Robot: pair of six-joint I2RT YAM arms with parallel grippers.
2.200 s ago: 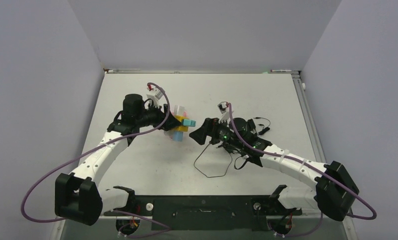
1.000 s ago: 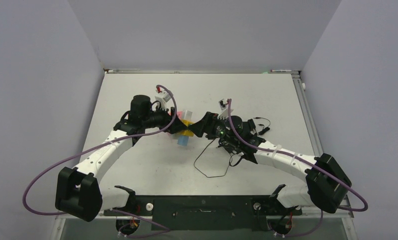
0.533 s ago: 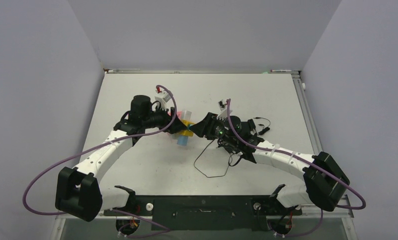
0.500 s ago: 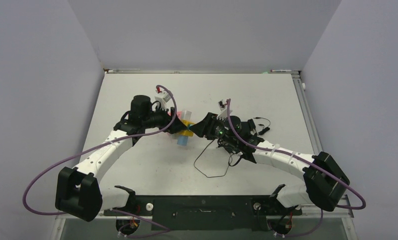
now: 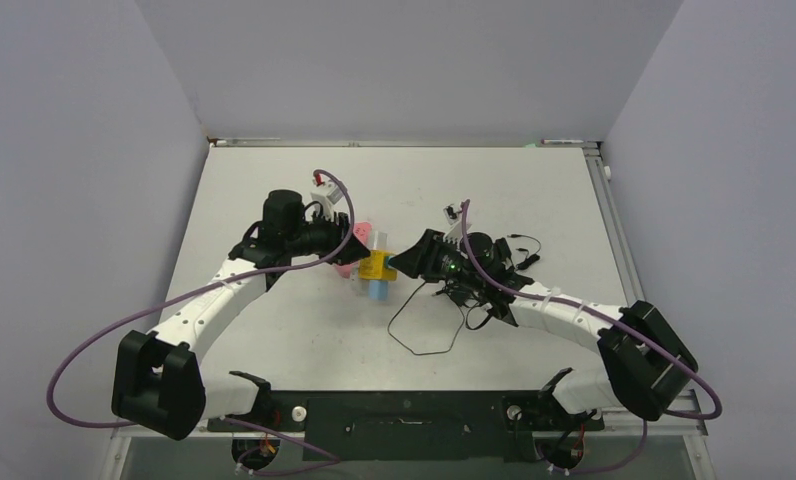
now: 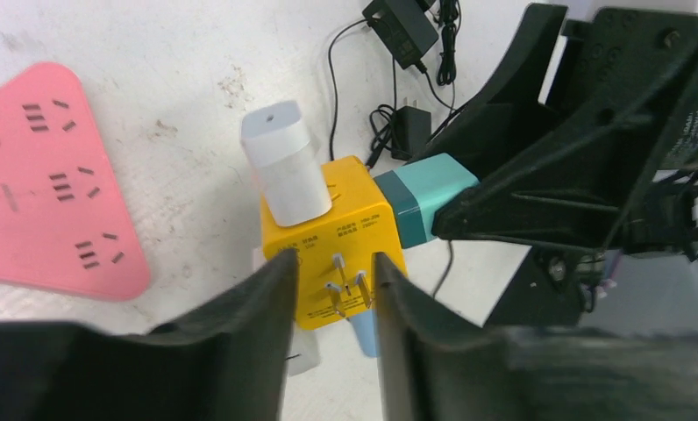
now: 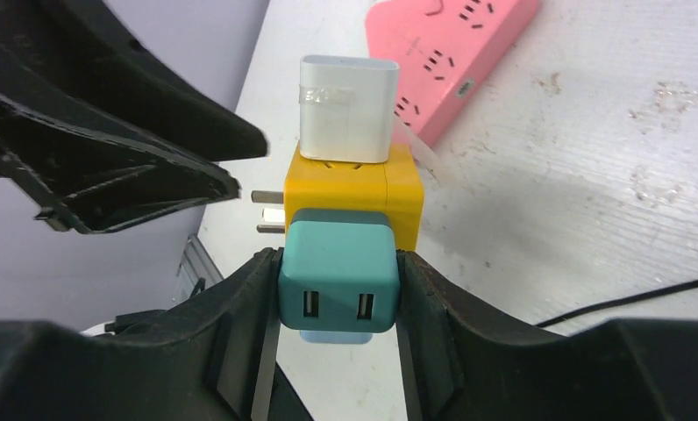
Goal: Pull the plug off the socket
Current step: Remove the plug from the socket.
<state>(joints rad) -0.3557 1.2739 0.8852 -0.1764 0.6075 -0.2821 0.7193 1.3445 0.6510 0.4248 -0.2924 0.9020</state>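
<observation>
The socket is a yellow cube (image 5: 377, 263) (image 6: 337, 237) (image 7: 402, 189) with bare metal prongs on its left face. A teal plug (image 7: 338, 272) (image 6: 424, 197) sits in its right face, and my right gripper (image 7: 338, 263) (image 5: 399, 262) is shut on that plug, fingers tight on both sides. A white plug (image 6: 280, 167) (image 7: 345, 110) stands on top and a light-blue plug (image 5: 377, 290) (image 7: 337, 335) hangs below. My left gripper (image 6: 332, 263) (image 5: 352, 250) is open, its tips just short of the cube, either side of the prongs and touching neither.
A pink power strip (image 6: 56, 193) (image 7: 455, 53) lies flat behind and left of the cube. Black adapters (image 6: 402, 31) (image 5: 519, 250) lie behind the right arm, and a thin black cable (image 5: 424, 330) loops toward the near side.
My right gripper has closed on the teal plug. The cube has shifted right and toward the near edge, out from between the left fingers, uncovering more of the pink strip.
</observation>
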